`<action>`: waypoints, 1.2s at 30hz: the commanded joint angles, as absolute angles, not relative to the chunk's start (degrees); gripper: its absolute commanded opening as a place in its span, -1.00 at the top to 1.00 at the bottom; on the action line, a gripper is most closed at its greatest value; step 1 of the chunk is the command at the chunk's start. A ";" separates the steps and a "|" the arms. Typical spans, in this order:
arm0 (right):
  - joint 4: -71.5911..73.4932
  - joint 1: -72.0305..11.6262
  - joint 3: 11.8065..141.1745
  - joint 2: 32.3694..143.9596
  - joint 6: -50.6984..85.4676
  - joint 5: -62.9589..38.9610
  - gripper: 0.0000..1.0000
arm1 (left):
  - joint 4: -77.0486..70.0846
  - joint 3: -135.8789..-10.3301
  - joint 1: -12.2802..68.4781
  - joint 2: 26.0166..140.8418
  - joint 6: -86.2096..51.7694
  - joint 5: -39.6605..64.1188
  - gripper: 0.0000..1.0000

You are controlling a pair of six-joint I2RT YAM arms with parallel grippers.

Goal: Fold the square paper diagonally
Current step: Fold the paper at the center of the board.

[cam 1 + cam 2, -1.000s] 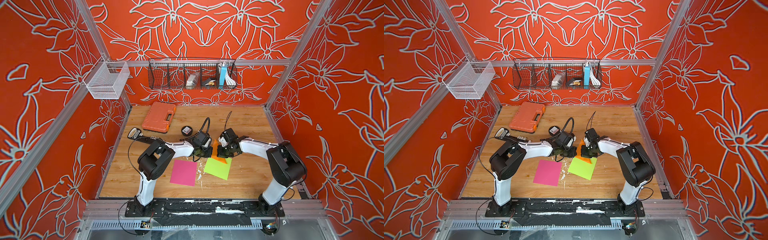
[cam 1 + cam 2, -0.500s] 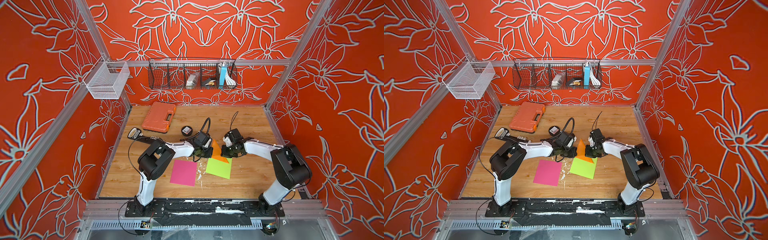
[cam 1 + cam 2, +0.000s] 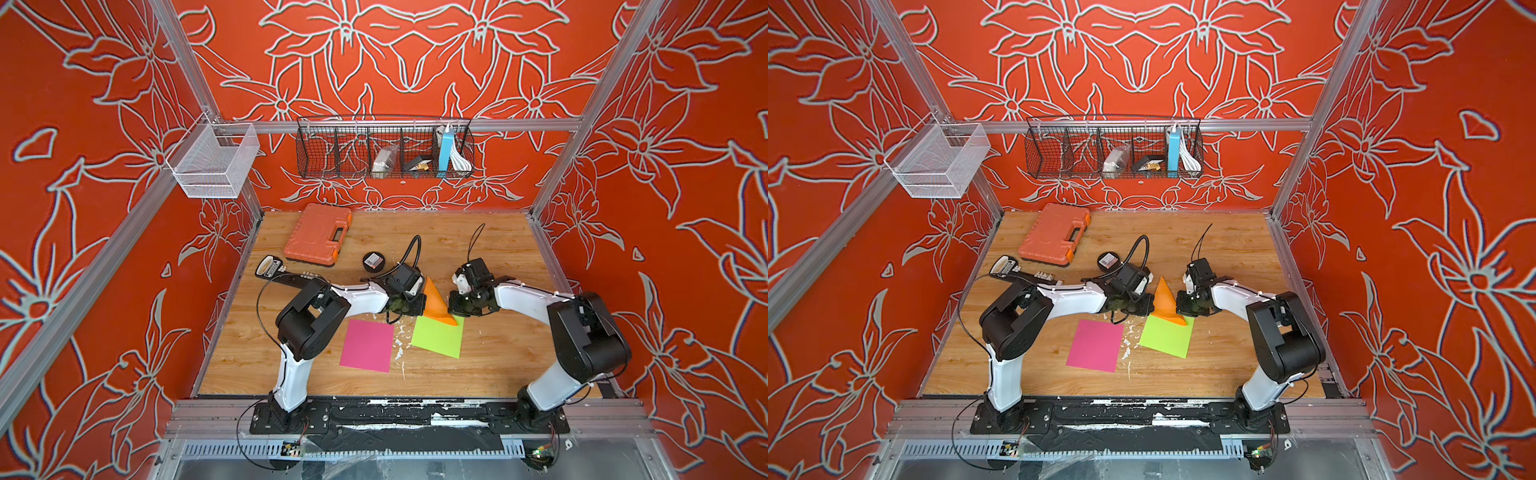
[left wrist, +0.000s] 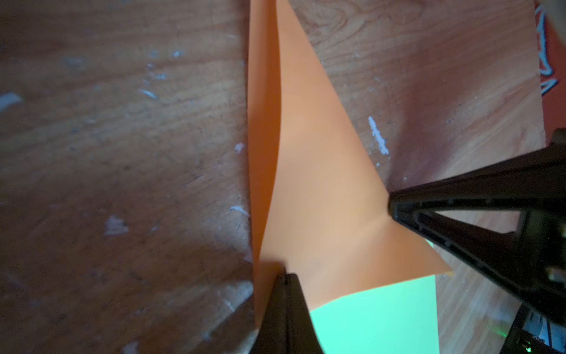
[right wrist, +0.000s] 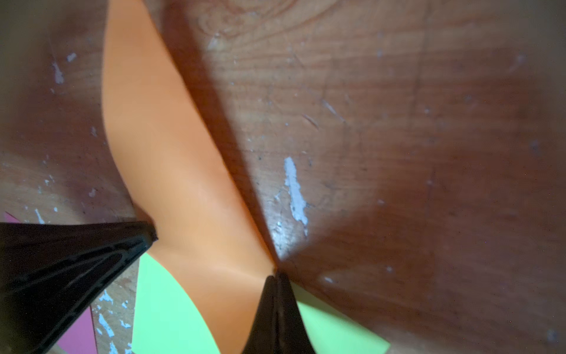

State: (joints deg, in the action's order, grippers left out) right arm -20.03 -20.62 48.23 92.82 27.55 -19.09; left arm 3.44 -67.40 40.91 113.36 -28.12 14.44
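The square paper is orange. It hangs bowed between my two grippers just above the table, one point toward the back wall, and overlaps a green sheet. My left gripper is shut on the paper's left edge; the left wrist view shows its tips pinched on the orange paper. My right gripper is shut on the paper's right edge, the lower right corner sticking out past its tips. A doubled layer shows along the paper's left side.
A pink sheet lies left of the green one, with white scraps between them. An orange tool case, a round black tin and a black handheld device sit at the back left. A wire basket hangs on the rear wall.
My right gripper has moved right, away from the left one, and the orange paper is drawn out wider between them. The left gripper has stayed in place.
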 commanded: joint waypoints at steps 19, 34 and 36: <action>-19.20 -24.26 56.49 100.80 30.25 -22.75 1.00 | 7.13 -67.85 41.24 116.14 -27.26 14.02 1.00; -23.46 -18.99 52.45 98.52 26.55 -15.47 1.00 | 7.53 -67.76 41.22 115.78 -27.14 13.49 1.00; -23.55 -18.81 52.49 98.48 26.37 -15.66 1.00 | 7.54 -67.85 41.27 115.85 -27.03 13.46 1.00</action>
